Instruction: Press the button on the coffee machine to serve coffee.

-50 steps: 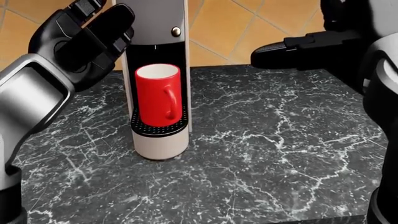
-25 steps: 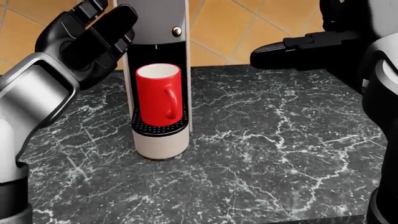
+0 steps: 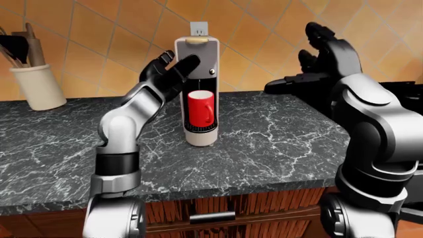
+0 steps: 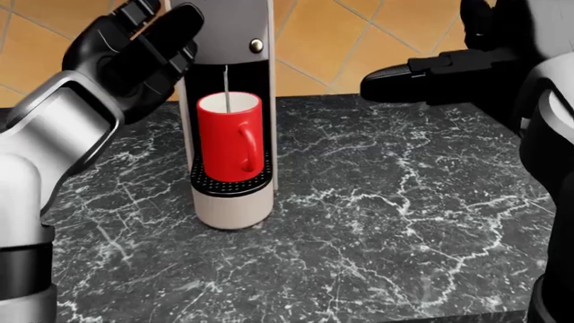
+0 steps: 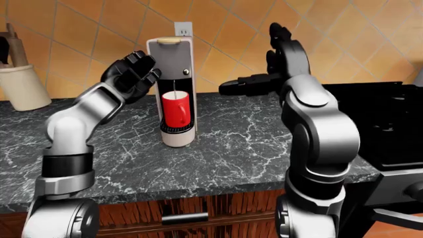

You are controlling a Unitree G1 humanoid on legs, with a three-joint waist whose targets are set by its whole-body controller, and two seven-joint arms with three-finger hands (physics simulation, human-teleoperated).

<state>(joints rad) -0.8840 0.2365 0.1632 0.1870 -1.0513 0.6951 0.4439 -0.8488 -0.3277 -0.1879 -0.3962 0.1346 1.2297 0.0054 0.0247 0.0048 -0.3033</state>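
Since half second ago, thin coffee stream (image 4: 226, 87) now falls into red mug (image 4: 229, 138); I see left hand (image 4: 143, 47) shifted slightly up, fingers spread, pressed against left flank of coffee machine (image 4: 235, 202). Button (image 4: 256, 45) on machine face, right of that hand, uncovered. Mug sits on drip tray. Right hand (image 4: 422, 70) hovers far right above marble counter (image 4: 404, 202), grasping nothing, fingers extended. Utensil crock (image 3: 38, 87) far left; black stove (image 5: 390, 119) far right.
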